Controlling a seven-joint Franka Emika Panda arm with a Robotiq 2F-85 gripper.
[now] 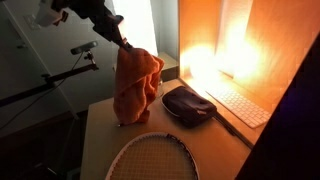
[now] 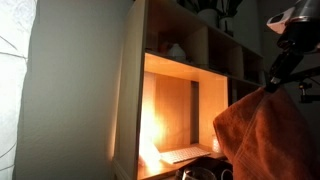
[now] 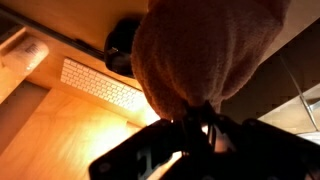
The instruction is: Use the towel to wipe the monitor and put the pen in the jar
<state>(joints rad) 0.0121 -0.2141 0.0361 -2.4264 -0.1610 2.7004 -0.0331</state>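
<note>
fingers hold towel up over counter
the fingers are closed on the towel's top edge, and the orange cloth hangs bunched below them, its hem at or just above the wood. a dark pouch lies just beside it, a keyboard beyond, a racket in front.

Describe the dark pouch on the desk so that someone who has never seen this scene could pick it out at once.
Find the warmly lit wooden desk with a white keyboard on it. Between that keyboard and the hanging orange towel lies the pouch. It is the only dark, soft, rounded thing there, unlike the pale flat keyboard and the stringed racket.
</note>
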